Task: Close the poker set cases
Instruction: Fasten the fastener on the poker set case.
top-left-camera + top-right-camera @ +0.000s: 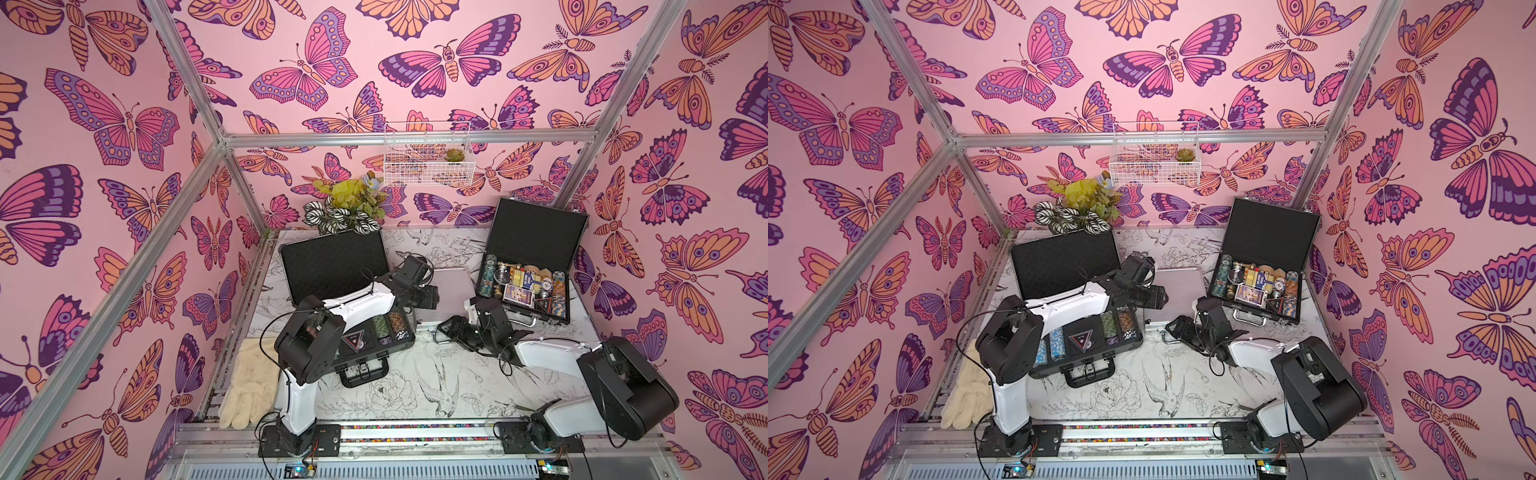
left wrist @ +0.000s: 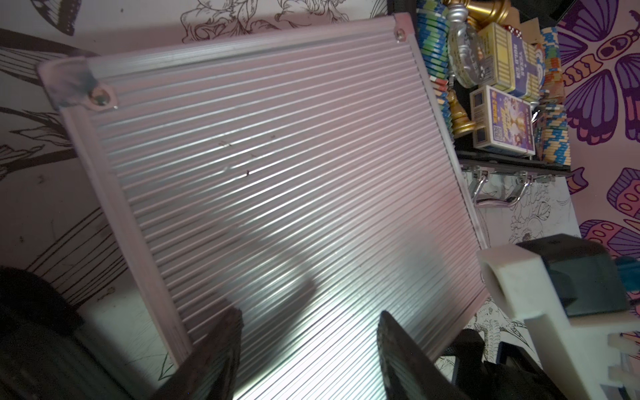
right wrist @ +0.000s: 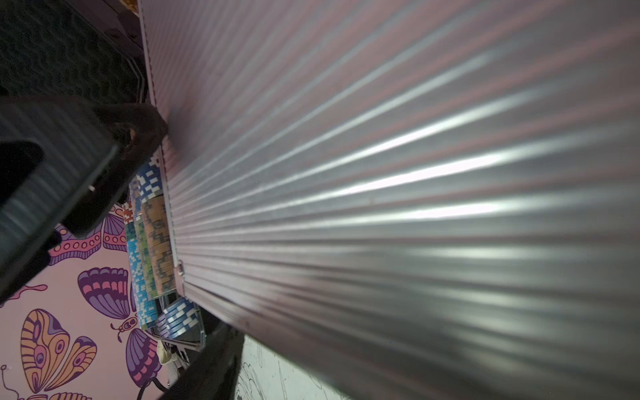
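Butterfly walls box in a table (image 1: 415, 386) printed with birds and flowers, with three cases on it. The largest, a black case (image 1: 332, 266), is at centre-left in both top views. It stands open with its lid upright and chips showing, so it is not done. At centre-right another black case (image 1: 536, 232) is open too, its lid leaning back toward the wall corner over chips and card boxes. Between them the small silver case (image 1: 451, 291) lies with its ribbed lid down; I cannot tell whether its latches are caught. I judge one of three closed and two left.

The left gripper (image 2: 310, 318) hovers over the silver lid, fingers apart and holding nothing. The right gripper (image 1: 445, 331) sits at that case's near edge, also with fingers apart and nothing between them. Whether a tip touches the lid I cannot tell.

Room is tight. The left lid backs onto a plant (image 1: 345, 208), the right lid stands near the right wall, and the silver case nearly fills the gap between the two. Reaching behind either lid looks cramped. Bare table lies only in the lower middle of the frame and behind the silver case, with a glove (image 1: 249, 386) at lower left.
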`<move>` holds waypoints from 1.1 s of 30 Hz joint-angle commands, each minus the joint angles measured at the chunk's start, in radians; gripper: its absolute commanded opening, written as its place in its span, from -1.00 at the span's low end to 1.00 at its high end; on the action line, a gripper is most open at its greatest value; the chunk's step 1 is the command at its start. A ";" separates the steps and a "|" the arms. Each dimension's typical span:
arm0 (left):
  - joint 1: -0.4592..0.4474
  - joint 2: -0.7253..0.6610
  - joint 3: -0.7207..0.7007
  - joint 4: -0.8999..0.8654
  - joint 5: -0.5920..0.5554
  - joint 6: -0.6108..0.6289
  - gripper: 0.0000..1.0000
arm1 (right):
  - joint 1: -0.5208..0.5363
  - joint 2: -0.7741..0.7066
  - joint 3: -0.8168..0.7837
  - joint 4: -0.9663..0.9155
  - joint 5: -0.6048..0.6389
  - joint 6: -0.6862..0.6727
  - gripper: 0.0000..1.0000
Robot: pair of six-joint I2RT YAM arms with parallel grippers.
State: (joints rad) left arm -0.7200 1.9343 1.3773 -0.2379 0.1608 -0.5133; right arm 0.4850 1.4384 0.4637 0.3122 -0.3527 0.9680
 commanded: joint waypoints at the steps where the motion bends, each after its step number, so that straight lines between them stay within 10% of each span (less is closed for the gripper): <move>1: 0.016 0.034 -0.052 -0.178 -0.026 -0.004 0.28 | 0.000 0.010 -0.019 0.100 0.008 0.046 0.31; 33: 0.016 0.043 -0.070 -0.168 -0.035 -0.009 0.28 | -0.001 -0.097 -0.079 0.225 0.015 0.037 0.27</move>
State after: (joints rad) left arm -0.7200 1.9324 1.3701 -0.2306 0.1600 -0.5133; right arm 0.4854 1.3632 0.3775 0.4870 -0.3782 1.0252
